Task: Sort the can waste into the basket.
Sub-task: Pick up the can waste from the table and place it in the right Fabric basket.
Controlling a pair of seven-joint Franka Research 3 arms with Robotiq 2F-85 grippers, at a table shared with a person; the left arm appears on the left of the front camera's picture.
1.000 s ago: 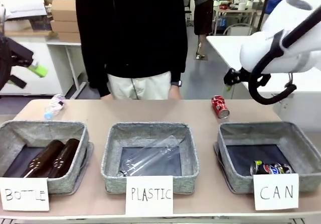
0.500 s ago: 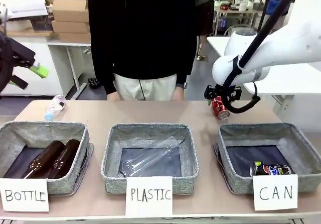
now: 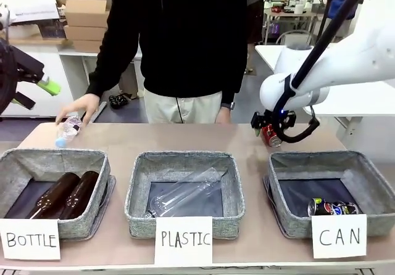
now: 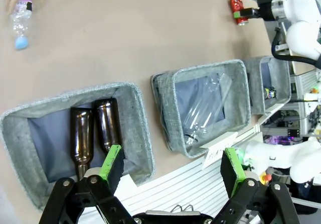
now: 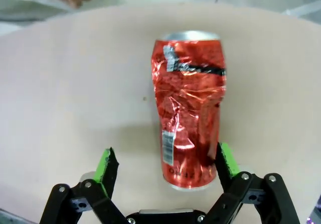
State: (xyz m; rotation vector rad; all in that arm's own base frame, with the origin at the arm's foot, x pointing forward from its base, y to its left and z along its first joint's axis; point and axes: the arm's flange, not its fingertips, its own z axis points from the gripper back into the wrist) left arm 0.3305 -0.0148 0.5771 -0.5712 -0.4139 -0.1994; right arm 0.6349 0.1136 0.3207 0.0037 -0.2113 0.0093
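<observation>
A dented red can (image 3: 271, 135) lies on its side on the tan table behind the CAN basket (image 3: 327, 155). My right gripper (image 3: 269, 127) hangs open right at it. In the right wrist view the can (image 5: 190, 108) points away, its near end between the green fingertips of the right gripper (image 5: 166, 163), close to the right one and not clamped. A black-blue can (image 3: 334, 208) lies in the basket's front corner. My left gripper (image 3: 28, 90) is raised at the far left, and in its own view the left gripper (image 4: 171, 162) stands open and empty above the BOTTLE basket (image 4: 135, 91).
The BOTTLE basket (image 3: 55, 155) holds two brown glass bottles (image 3: 65, 193). A clear plastic bottle (image 3: 188, 192) lies in the PLASTIC basket (image 3: 185, 156). The person's hand (image 3: 79, 108) rests on a small plastic bottle (image 3: 66, 130) at the table's far left.
My right arm swung in from the right and came down around the red can. The person's hand reached out to the small plastic bottle at the far left.
</observation>
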